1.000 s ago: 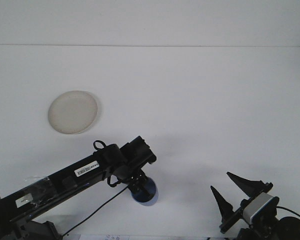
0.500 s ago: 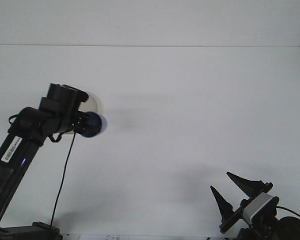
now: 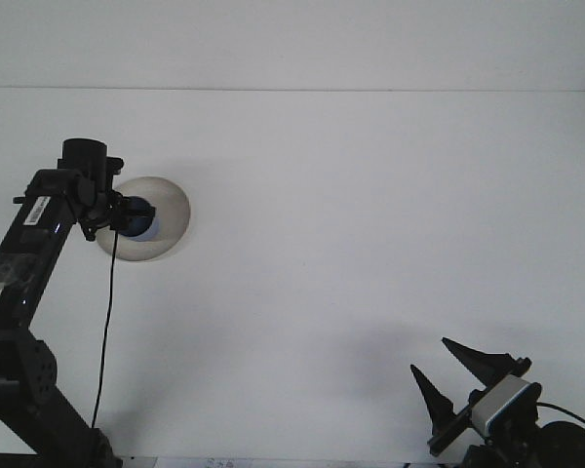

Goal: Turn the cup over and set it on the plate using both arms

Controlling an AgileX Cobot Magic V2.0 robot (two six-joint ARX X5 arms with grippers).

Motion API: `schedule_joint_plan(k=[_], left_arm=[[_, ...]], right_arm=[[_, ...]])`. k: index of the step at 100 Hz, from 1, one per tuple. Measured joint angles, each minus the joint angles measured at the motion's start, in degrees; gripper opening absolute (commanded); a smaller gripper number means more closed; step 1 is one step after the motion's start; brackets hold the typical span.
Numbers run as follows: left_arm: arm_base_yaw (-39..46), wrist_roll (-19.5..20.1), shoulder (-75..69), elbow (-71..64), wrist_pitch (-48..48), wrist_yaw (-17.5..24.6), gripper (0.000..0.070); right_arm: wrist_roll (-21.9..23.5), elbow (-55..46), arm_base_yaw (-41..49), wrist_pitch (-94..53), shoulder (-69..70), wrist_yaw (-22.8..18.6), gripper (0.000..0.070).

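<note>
A blue cup (image 3: 140,219) stands on the round off-white plate (image 3: 166,216) at the left of the table. My left gripper (image 3: 127,216) reaches in from the left and is at the cup, its fingers mostly hidden by the wrist. It appears shut on the cup. My right gripper (image 3: 450,363) rests at the bottom right corner, far from the plate, open with nothing between its pointed black fingers.
The white table (image 3: 370,214) stretches across the view with a back edge near the top. A black cable (image 3: 104,331) hangs from the left arm down toward the front edge.
My left arm carried the blue cup from the front middle of the table up and left, and the cup now sits over the plate. The right arm stayed still.
</note>
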Motion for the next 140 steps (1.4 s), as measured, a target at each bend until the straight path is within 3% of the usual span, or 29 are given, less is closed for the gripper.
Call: schedule_joint_plan(k=[25,32,40,45,62,83,108,122,140], left_arm=[[0.4,0.0,1.8,0.3,2.3,0.0,0.0034],[0.4,-0.1,1.8,0.3,2.2,0.0,0.0156],[0.4,-0.5,2.2,1.0,1.1,0.0,0.0375],[0.4,-0.9,2.3,1.8,0.4,0.0,0.0436],[0.4,-2.4,2.3,7.6,-2.8,0.8,0.0436],[0.4,-3.9,0.8,14.9,-7.8,4.6,0.0435],[-1.1,-6.5,-16.6,14.7,-8.9,5.0,0.0434],[-5.4,-7.6,-30.4,7.5,-4.8,6.9,0.0434],[-12.0,-10.5,-48.0,-12.9,3.2,7.4,0.0435]], right_arm=[[0.4,0.0,0.0,-1.0,0.0,0.0,0.0432],[0.4,0.0,0.0,-1.1,0.0,0.0,0.0432],[0.4,0.0,0.0,-1.1,0.0,0.0,0.0432],[0.4,0.0,0.0,-1.0,0.0,0.0,0.0432],[0.4,0.0,0.0,-1.2,0.0,0.0,0.0432],[0.4,0.0,0.0,-1.4,0.0,0.0,0.0432],[0.5,0.0,0.0,-1.3,0.0,1.7,0.0440],[0.5,0.0,0.0,-0.5,0.0,1.7,0.0487],[0.5,0.0,0.0,-0.5,0.0,1.7,0.0492]])
